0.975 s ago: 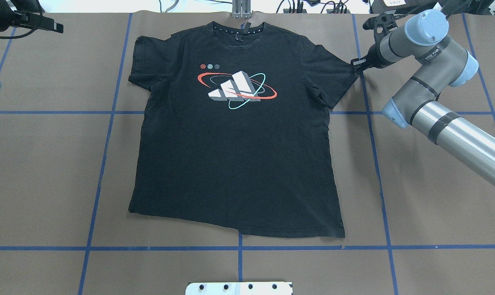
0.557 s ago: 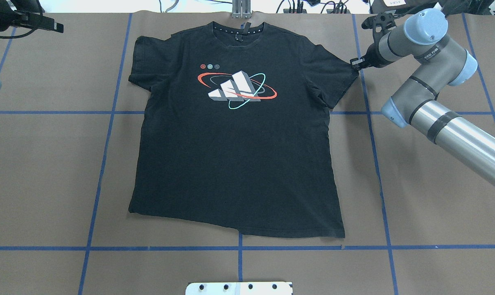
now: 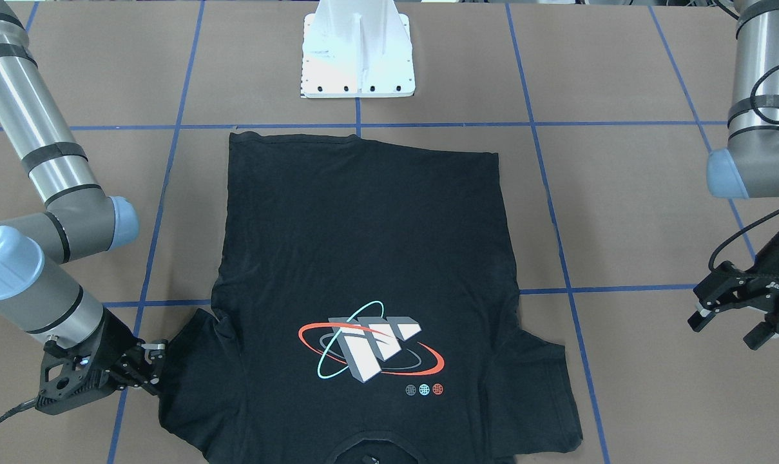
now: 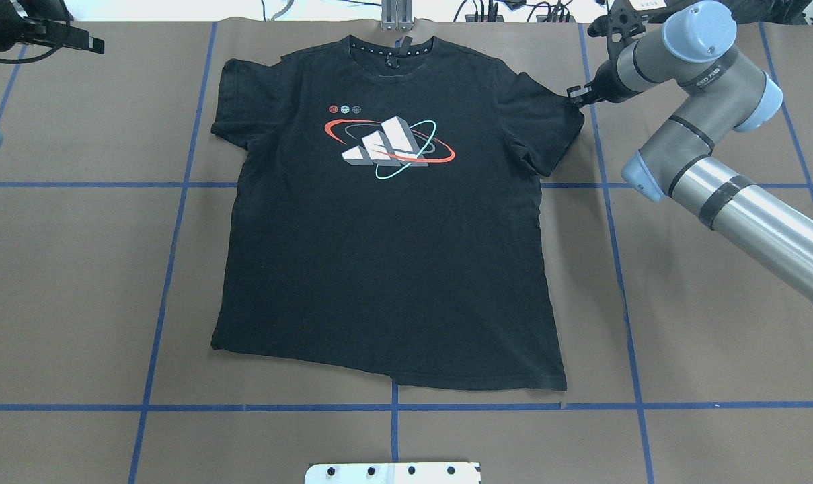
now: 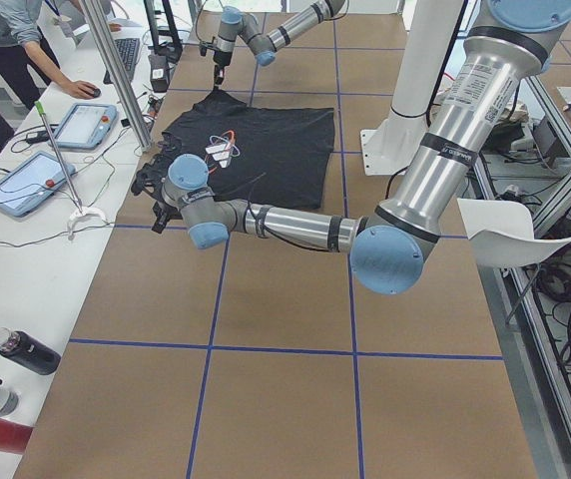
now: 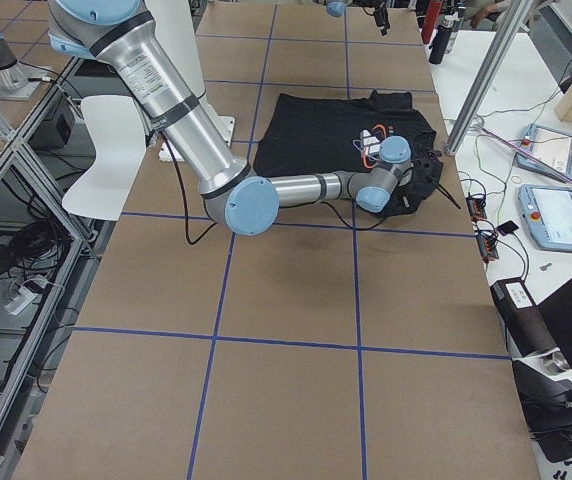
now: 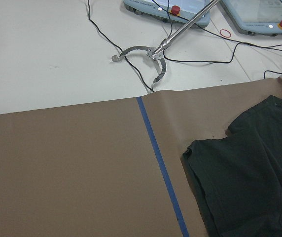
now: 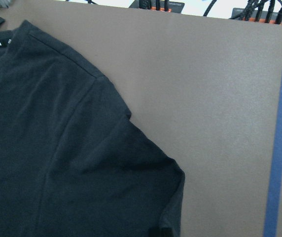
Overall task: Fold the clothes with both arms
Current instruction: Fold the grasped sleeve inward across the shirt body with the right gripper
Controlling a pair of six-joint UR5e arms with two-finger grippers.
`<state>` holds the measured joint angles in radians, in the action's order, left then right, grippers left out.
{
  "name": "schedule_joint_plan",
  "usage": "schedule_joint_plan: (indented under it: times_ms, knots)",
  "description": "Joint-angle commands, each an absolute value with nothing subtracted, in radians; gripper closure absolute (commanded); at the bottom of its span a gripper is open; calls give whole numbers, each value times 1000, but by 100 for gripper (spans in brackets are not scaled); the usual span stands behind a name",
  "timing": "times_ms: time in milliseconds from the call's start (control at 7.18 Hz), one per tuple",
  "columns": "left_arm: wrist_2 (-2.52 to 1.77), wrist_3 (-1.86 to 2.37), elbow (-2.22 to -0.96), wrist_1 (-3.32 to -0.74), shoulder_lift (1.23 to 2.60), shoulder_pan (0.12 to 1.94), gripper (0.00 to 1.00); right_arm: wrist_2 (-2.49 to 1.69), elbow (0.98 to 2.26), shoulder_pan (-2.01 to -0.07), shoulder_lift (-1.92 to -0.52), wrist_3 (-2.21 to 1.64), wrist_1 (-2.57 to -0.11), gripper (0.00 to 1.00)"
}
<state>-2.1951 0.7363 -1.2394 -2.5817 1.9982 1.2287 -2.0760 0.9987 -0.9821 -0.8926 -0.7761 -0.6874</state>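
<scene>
The black T-shirt [image 4: 389, 249] lies flat on the brown table with its logo [image 4: 389, 148] up and its collar at the far edge. My right gripper [image 3: 152, 367] sits low at the outer edge of the right sleeve [image 4: 547, 128]. Its fingers are closed on the hem, and the sleeve [image 8: 131, 187] still lies flat in the right wrist view. My left gripper [image 3: 727, 322] hangs open well off the left sleeve [image 7: 239, 182], with bare table between them. Only the right wrist view shows any fingers.
The white pedestal base [image 3: 357, 58] stands at the near edge. Blue tape lines [image 4: 171, 269] grid the brown cover. Beyond the far edge a white bench holds tablets [image 5: 86, 125] and cables, with a person [image 5: 6, 40] beside it. Bottles [image 5: 26, 351] lie at the bench end.
My right gripper has moved left and slightly farther away, onto the right sleeve's edge, and the sleeve tip has been nudged inward a little. The left arm has not moved.
</scene>
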Motion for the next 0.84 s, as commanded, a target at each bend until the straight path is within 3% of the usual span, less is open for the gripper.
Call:
schedule_joint_plan:
  times_ms: [0, 418, 696]
  knots:
    - [-2195, 736, -1239, -2582, 1997, 1229, 0, -2089, 1023, -956, -841, -880, -689, 100]
    - [-2195, 735, -1236, -2582, 1996, 1230, 0, -1940, 988, -832, -679, -1050, -748, 100]
    - [-2197, 735, -1235, -2582, 1991, 1232, 0, -1765, 791, -767, -493, -1060, -787, 100]
